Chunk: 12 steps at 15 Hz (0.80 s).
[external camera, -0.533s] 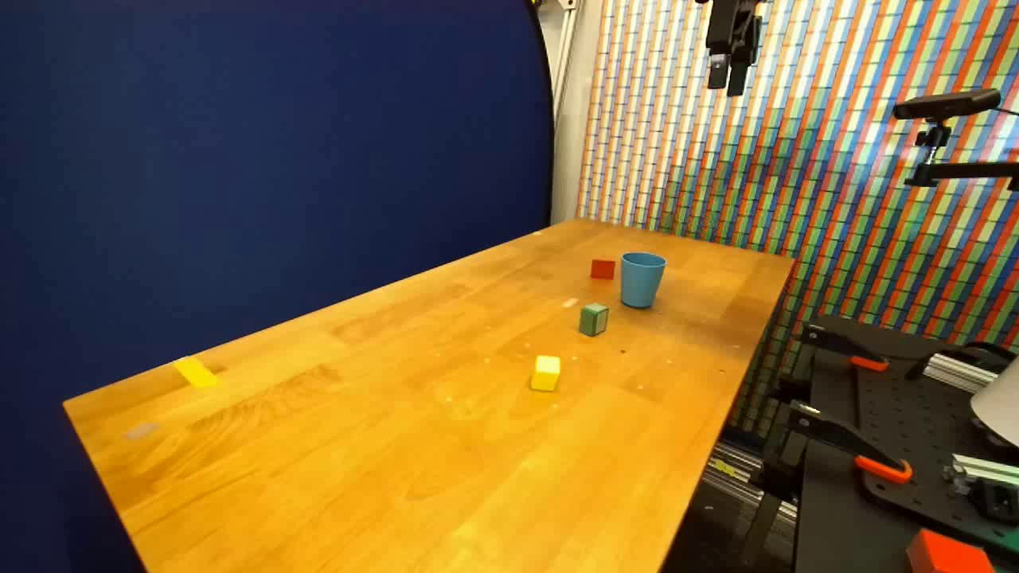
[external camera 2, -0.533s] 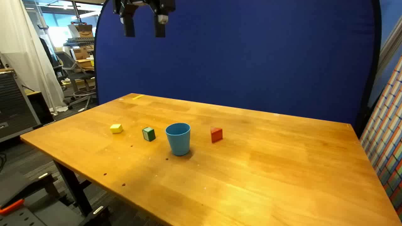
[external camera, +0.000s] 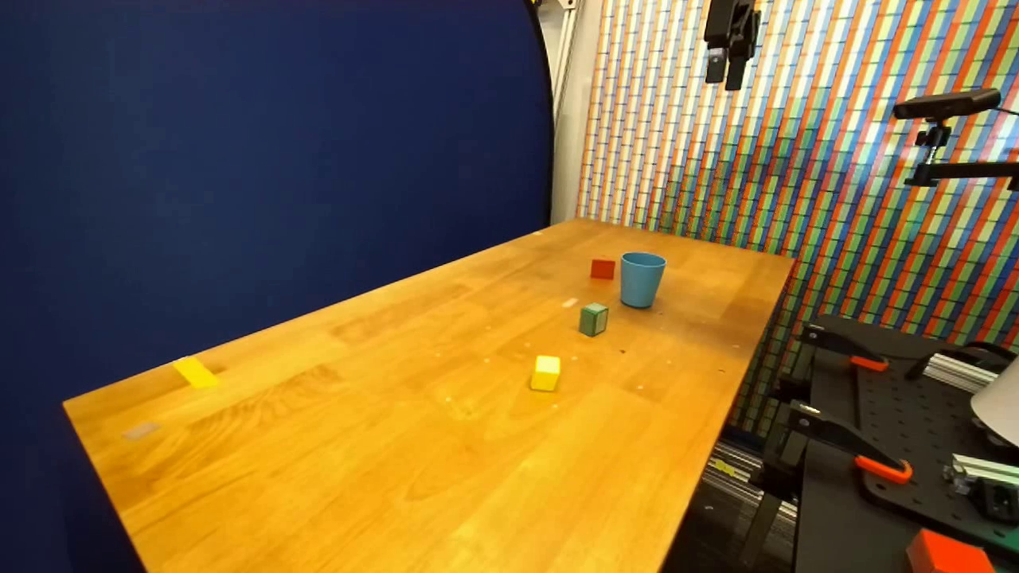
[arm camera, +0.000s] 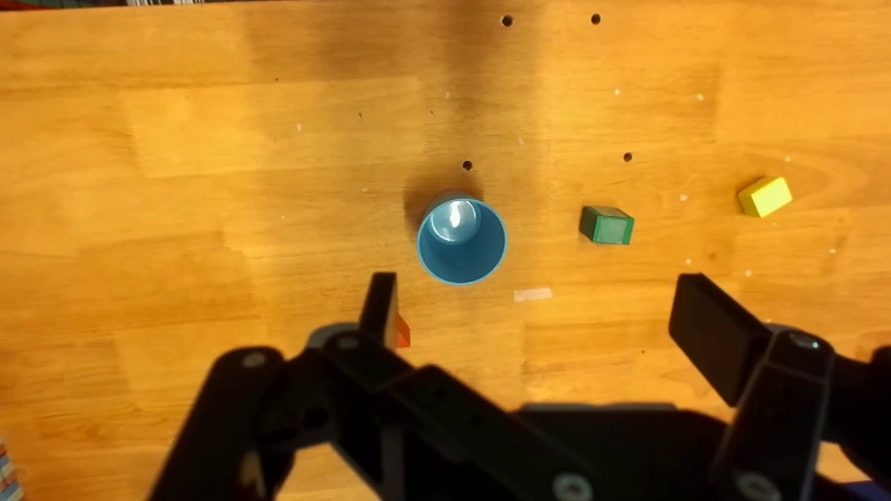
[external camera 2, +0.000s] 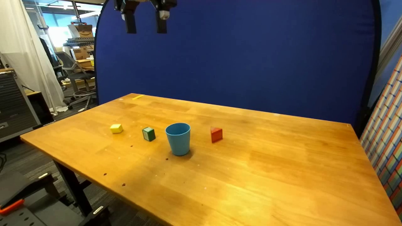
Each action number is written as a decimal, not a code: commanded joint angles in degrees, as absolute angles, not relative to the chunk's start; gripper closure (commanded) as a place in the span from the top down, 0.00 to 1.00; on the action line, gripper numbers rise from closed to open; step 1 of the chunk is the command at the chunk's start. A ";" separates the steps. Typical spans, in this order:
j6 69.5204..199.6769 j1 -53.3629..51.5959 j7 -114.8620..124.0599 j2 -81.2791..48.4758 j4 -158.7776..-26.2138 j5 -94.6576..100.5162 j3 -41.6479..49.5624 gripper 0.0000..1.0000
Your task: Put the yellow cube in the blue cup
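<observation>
The small yellow cube (external camera: 545, 373) rests on the wooden table in both exterior views (external camera 2: 116, 128). In the wrist view, the yellow cube (arm camera: 766, 196) lies at the right, beyond the right finger. The light-blue cup (external camera: 642, 280) stands upright in both exterior views (external camera 2: 178, 139). In the wrist view, the blue cup (arm camera: 462, 241) shows its open mouth and an empty inside, just ahead of the left finger. My gripper (arm camera: 535, 296) is wide open with nothing between its fingers. It hangs high above the table in both exterior views (external camera: 725, 79) (external camera 2: 146, 30).
A green cube (external camera 2: 149, 134) sits between the yellow cube and the cup. A red block (external camera 2: 216, 134) stands on the cup's other side; in the wrist view the red block (arm camera: 403, 332) is mostly hidden by the left finger. A camera on an arm (external camera: 947, 103) stands beside the table.
My gripper has risen slightly and stays open. The cubes and the cup have not moved.
</observation>
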State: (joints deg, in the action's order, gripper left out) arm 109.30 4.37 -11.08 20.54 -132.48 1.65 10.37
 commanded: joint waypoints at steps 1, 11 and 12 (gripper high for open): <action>109.18 4.99 -11.27 20.48 -132.37 1.44 9.83 1.00; 124.14 -1.84 -11.60 4.21 -141.77 -10.43 3.21 1.00; 125.20 -3.02 -12.48 1.74 -141.74 -12.55 1.81 1.00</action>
State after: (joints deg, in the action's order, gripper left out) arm 121.65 -0.19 -10.09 8.02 -142.07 -7.26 4.66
